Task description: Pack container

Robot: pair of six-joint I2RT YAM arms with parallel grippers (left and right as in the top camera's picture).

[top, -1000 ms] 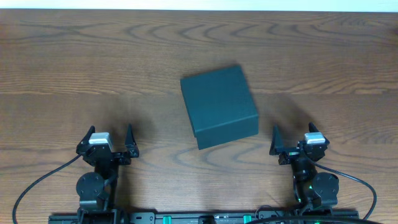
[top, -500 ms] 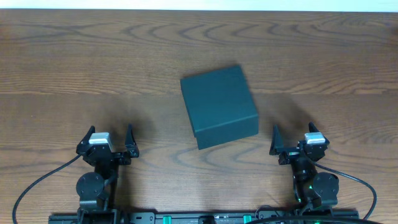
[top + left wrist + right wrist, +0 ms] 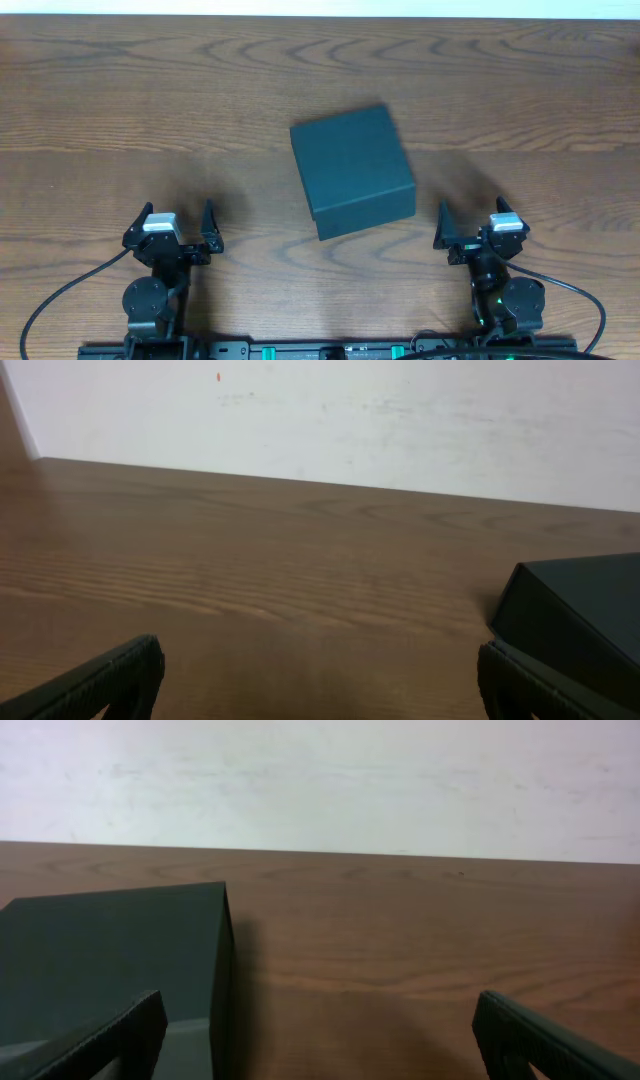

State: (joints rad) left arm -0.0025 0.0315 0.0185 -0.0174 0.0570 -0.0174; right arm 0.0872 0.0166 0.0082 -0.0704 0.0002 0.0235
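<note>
Teal-grey and matte, the container (image 3: 352, 170) sits on the wooden table (image 3: 150, 100) a little right of its middle, turned slightly askew to the table's edges, with its flat top closed and its near side wall showing from overhead. It stands between the two arms and farther out than both, touching neither. The left gripper (image 3: 172, 228) rests at the near left of the table with its fingers spread wide and nothing between them; the left wrist view shows only bare wood grain in the gap, with a corner of the container at the far right edge of the picture. The right gripper (image 3: 472, 228) rests at the near right, likewise spread wide and holding nothing; from its wrist camera the container fills the left part of the picture, just beyond the left finger, and bare table lies ahead. A white wall (image 3: 400, 420) runs behind the table's far edge. Black cables (image 3: 60, 295) curve away from each gripper toward the near edge.
</note>
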